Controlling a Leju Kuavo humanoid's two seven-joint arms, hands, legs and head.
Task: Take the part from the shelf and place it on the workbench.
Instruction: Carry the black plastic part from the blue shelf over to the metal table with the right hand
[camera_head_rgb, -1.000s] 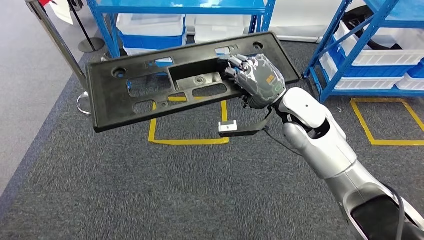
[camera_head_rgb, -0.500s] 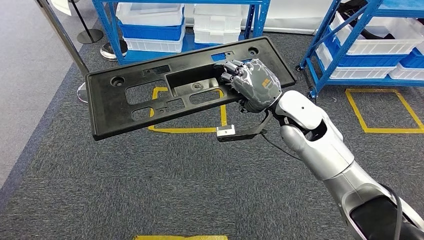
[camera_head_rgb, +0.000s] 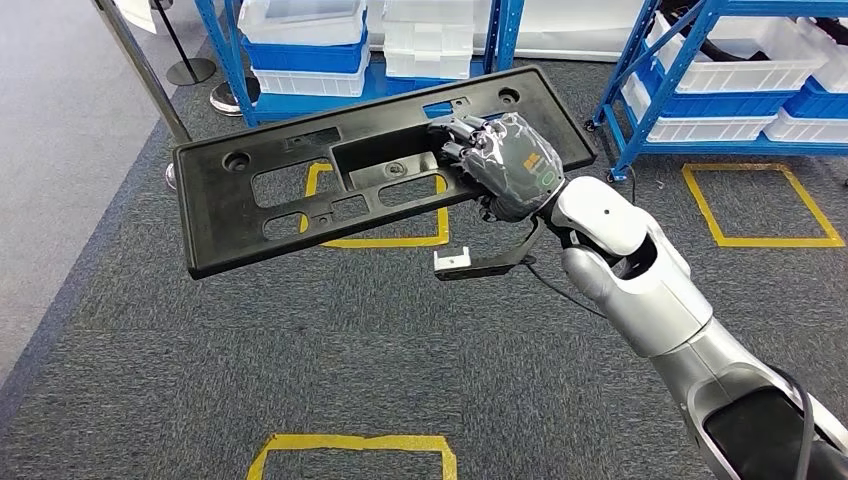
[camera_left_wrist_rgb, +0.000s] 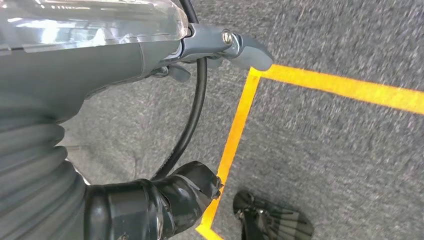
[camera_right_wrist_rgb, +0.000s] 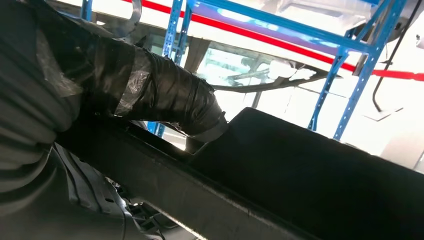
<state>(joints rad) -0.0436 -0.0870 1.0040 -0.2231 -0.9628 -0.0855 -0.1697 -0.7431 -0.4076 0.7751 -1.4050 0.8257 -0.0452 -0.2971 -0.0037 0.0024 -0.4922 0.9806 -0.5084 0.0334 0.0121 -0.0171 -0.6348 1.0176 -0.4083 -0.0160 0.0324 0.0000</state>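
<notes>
- Black plastic, long and flat with cut-out windows: the part (camera_head_rgb: 370, 170) is held in the air above the grey carpet floor (camera_head_rgb: 300, 360), tilted, well clear of the blue shelves (camera_head_rgb: 640, 90).
- We see our right hand (camera_head_rgb: 505, 165) grasping the part near its right end, fingers (camera_head_rgb: 455, 135) curled over the edge of a central opening.
- Our left hand (camera_left_wrist_rgb: 100, 55) hangs over the carpet beside a yellow tape line (camera_left_wrist_rgb: 235, 135); it is released.
</notes>
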